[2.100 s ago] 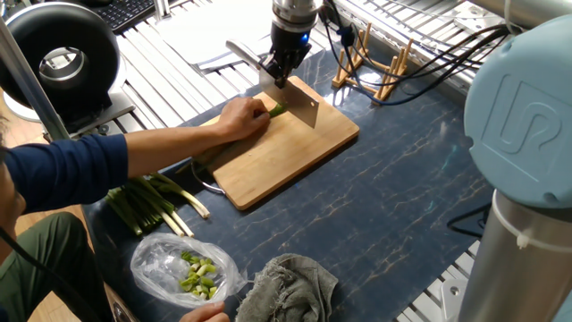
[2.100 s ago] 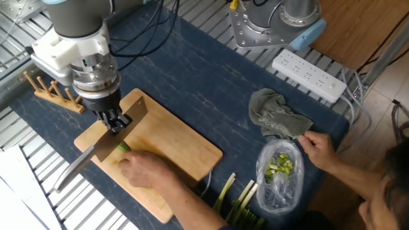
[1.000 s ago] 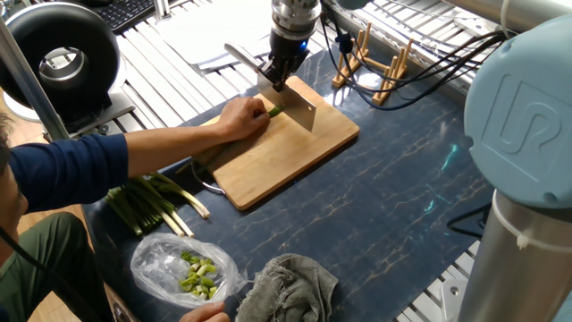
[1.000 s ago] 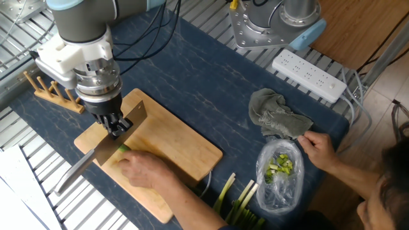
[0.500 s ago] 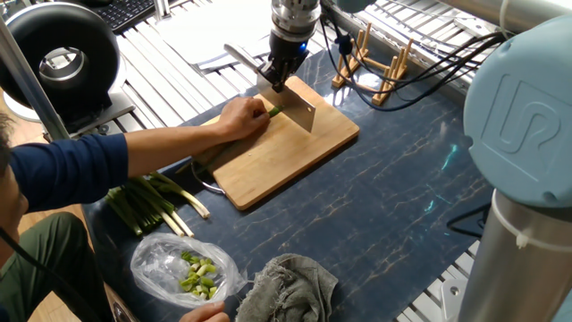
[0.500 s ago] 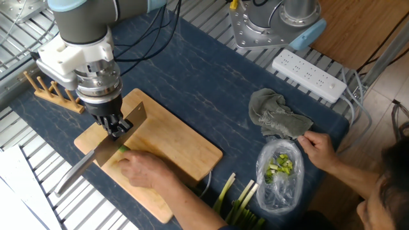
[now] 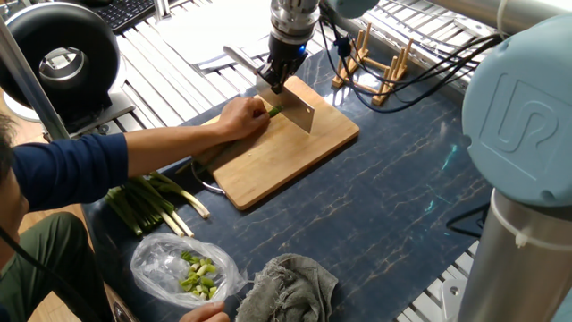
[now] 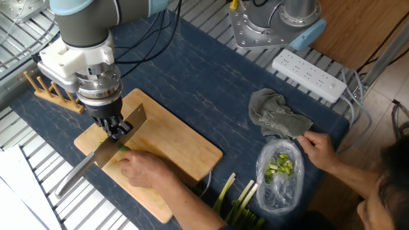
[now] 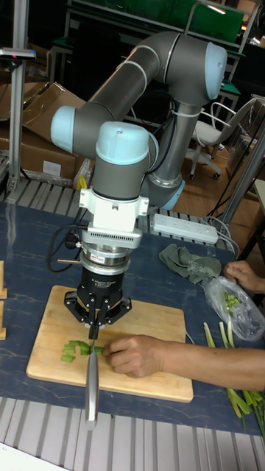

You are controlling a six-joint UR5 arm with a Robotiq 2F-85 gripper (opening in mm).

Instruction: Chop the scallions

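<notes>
A thin bright-green bunch of scallions (image 7: 275, 111) lies on the wooden cutting board (image 7: 295, 156), with a person's hand (image 7: 241, 116) pressing it down. My gripper (image 7: 275, 73) is shut on a cleaver-style knife (image 7: 297, 107), whose blade stands at the scallions' free end right beside the fingers. From the other side, the gripper (image 8: 115, 128) and knife (image 8: 112, 145) sit over the scallions (image 8: 122, 148). In the tall view the gripper (image 9: 94, 321) holds the knife (image 9: 91, 379), and short cut green bits (image 9: 72, 350) lie left of the blade.
A thicker bundle of stalks with white bases (image 7: 154, 202) lies left of the board. A clear bag of pale chunks (image 7: 183, 268) is held by the person's other hand beside a grey cloth (image 7: 290, 286). A wooden rack (image 7: 371, 63) stands behind the board. A power strip (image 8: 310, 73) lies farther off.
My gripper and the knife have barely moved. The hand and scallions stay put.
</notes>
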